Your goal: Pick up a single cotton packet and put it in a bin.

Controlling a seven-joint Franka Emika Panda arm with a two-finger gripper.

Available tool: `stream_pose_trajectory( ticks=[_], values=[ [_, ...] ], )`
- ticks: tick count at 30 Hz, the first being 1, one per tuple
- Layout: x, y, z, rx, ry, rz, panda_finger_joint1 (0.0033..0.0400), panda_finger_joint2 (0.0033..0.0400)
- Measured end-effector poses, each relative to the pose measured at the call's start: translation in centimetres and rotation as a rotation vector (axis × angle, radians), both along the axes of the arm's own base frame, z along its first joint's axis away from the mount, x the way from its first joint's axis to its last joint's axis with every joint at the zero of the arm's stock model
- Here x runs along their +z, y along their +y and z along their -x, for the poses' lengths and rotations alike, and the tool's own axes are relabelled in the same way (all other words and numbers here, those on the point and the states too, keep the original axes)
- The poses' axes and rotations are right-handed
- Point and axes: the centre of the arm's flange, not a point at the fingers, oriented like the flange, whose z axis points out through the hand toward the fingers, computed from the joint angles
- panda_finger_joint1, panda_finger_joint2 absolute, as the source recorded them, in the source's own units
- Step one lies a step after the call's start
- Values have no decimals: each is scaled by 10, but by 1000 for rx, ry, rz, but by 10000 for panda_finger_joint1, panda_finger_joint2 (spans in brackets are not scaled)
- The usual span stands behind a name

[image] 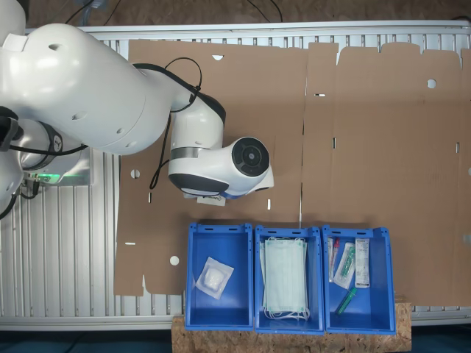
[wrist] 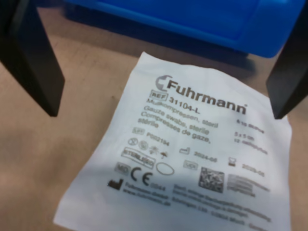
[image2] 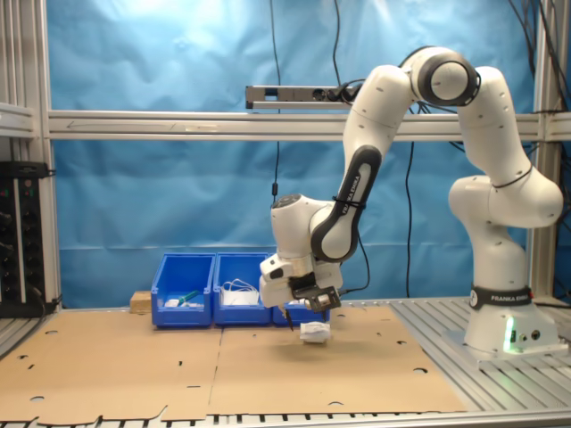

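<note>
Cotton packet job, as I see it from my station:
Cardboard sheet (image: 368, 147): covers the table under everything.
Arm (image2: 375, 125): bent down over the cardboard, wrist low, near the blue crates.
Bin (image: 218, 276): at the first exterior view's left of three crates, holding one clear-fronted packet (image: 213, 277).
Gripper (wrist: 163, 72): I see both fingers (wrist: 33, 57) spread wide, gripping nothing.
Cotton packet (wrist: 183, 163): flat on the cardboard between the fingers, just beside the bin.

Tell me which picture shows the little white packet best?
The wrist view: the packet lies flat on the cardboard, its printed face close up. In the second exterior view it is a small white patch under the pincer.
</note>
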Motion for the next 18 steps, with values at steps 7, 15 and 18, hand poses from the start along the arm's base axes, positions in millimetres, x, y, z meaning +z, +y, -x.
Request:
stream_pose_trajectory(
  ticks=[7,15,18],
  values=[
    [-8,-7,4,-3,-21,13,400,400],
    [-18,-11,7,-2,-34,21,400,400],
    [-22,-9,9,0,-35,16,400,400]
  ],
)
